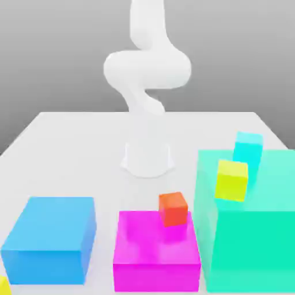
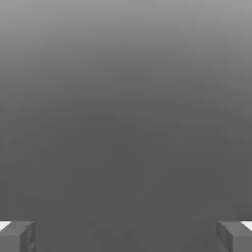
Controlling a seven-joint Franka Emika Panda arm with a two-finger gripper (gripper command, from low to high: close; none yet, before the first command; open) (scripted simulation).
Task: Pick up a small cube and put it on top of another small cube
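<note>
**Cubes on blocks, arm upright, gripper wide and empty**

No container stands here; big blocks act as stands. Going from the exterior view's left: at about 8 o'clock, at the frame's very corner, a sliver of the small golden-yellow cube [image 1: 3, 286] lies low on the table beside the blue block [image 1: 49, 239], a wide, flat-topped box with nothing on it. At 6 o'clock sits the magenta block [image 1: 155, 253], lower than its neighbours, and the small red-orange cube [image 1: 173, 208] rests on its top near the back edge. At 4 o'clock the tall teal block [image 1: 253, 230] carries a lime-yellow cube [image 1: 231, 180] near its front-left corner and a cyan cube [image 1: 248, 149] just behind it.

The table [image 1: 69, 150] is a plain pale grey slab, smooth and matte, against a featureless grey backdrop that lightens upward. The white arm [image 1: 147, 69] rises from a round base [image 1: 148, 158] at the table's centre, its links rounded and glossy.

All blocks are sharp-edged, untextured and evenly coloured.

In the hand view the gripper [image 2: 126, 236] has its two grey fingertips [image 2: 19, 237] spread far apart, with nothing between them.
</note>
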